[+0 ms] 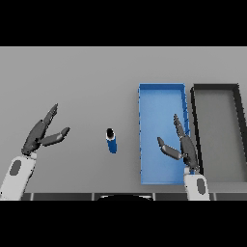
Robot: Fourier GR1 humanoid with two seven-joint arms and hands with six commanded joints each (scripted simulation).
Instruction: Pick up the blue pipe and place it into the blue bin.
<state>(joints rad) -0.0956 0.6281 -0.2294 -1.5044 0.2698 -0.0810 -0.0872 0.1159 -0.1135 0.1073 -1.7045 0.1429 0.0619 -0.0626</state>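
Grey table (72, 77) carries black bin (218, 135) far right, blue bin (161, 103) touching beside it. My right hand (185, 147) over blue bin, my left hand (41, 135) left, fingers spread. Blue pipe (112, 141) upright between, untouched.

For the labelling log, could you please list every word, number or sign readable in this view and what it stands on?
None: no readable text anywhere.
blue pipe: plain blue, dark cap, no markings.
blue bin: no label.
black bin: no label.
left hand and right hand: no markings.
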